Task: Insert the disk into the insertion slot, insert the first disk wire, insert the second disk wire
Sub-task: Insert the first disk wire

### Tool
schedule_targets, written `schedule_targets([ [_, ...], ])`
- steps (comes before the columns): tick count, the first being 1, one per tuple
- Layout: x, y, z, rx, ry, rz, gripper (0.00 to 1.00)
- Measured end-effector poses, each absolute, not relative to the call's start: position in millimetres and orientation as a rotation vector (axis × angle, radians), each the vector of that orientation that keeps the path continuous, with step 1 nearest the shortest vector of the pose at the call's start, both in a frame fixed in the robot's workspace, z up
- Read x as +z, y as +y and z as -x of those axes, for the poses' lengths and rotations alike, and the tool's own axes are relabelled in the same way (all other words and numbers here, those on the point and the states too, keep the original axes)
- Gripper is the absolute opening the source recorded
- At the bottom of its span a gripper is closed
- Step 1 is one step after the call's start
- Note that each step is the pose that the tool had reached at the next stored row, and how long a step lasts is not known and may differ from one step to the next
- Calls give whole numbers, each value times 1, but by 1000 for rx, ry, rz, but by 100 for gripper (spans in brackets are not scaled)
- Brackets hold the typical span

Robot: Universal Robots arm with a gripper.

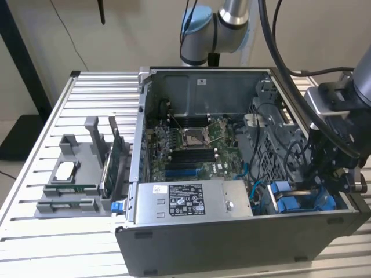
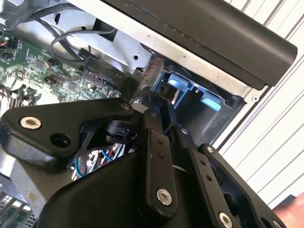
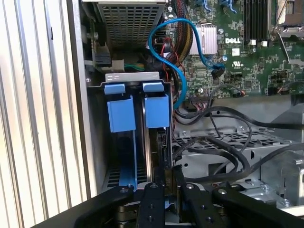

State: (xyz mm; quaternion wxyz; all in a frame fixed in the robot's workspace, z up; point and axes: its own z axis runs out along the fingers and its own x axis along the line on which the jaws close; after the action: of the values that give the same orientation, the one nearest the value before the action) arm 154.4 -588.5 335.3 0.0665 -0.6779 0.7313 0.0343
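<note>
Blue plastic marks your target. The disk point(image 3: 156, 110), a flat silver-grey hard drive in a bright blue carrier frame, stands in the insertion slot point(image 3: 133, 76), the rectangular bay of the grey metal drive cage. It sits beside a second blue-fronted carrier point(image 3: 120, 114), on the side nearer the green circuit board point(image 3: 237, 57). In the exterior view that cage lies at the lower right of the open grey computer case point(image 1: 232, 249) on the slatted metal bench point(image 1: 46, 243).

You can judge the first step done. Your black gripper point(image 3: 164, 179) hovers close over the disk's end, its fingers drawn together. Whether they pinch a connector is hidden. A light blue cable point(image 3: 166, 42) loops nearby. No wire can be seen plugged into the disk, so count both wire steps as open.
</note>
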Motion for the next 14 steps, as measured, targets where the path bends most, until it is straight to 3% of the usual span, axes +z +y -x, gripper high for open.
schedule_targets([
  [14, 333, -589, -154, 106, 2203, 2046, 19],
])
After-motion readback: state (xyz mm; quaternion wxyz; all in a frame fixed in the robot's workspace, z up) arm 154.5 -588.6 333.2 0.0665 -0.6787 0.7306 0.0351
